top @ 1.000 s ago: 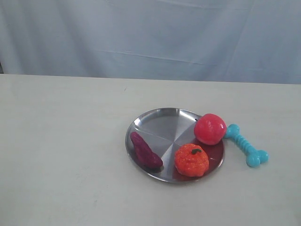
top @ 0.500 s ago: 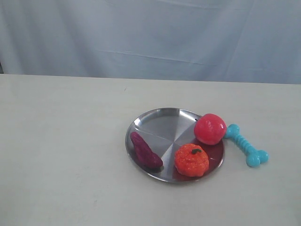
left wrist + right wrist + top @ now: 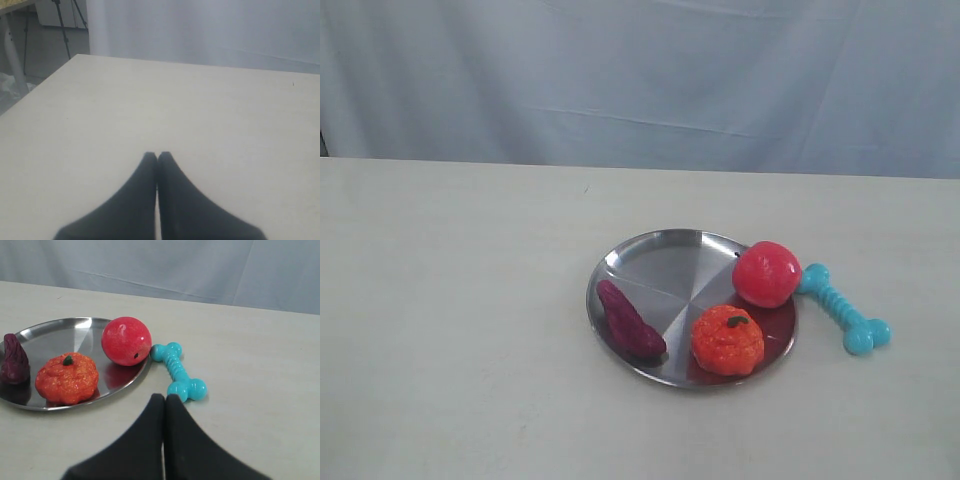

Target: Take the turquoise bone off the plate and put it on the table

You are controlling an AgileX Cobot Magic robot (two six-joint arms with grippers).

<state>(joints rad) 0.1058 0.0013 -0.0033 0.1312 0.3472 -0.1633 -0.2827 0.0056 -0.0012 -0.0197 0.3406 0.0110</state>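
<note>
The turquoise bone lies flat on the off-white table, just right of the steel plate; one knobbed end sits close to the plate's rim beside the red ball. My right gripper is shut and empty, its tips a short way from the bone's nearer end. Over bare tabletop, the left gripper is shut with nothing in it. Neither gripper shows in the exterior view.
On the plate sit a red ball, an orange pumpkin toy and a purple toy. A pale curtain hangs behind the table. A table corner and tripod legs appear in the left wrist view.
</note>
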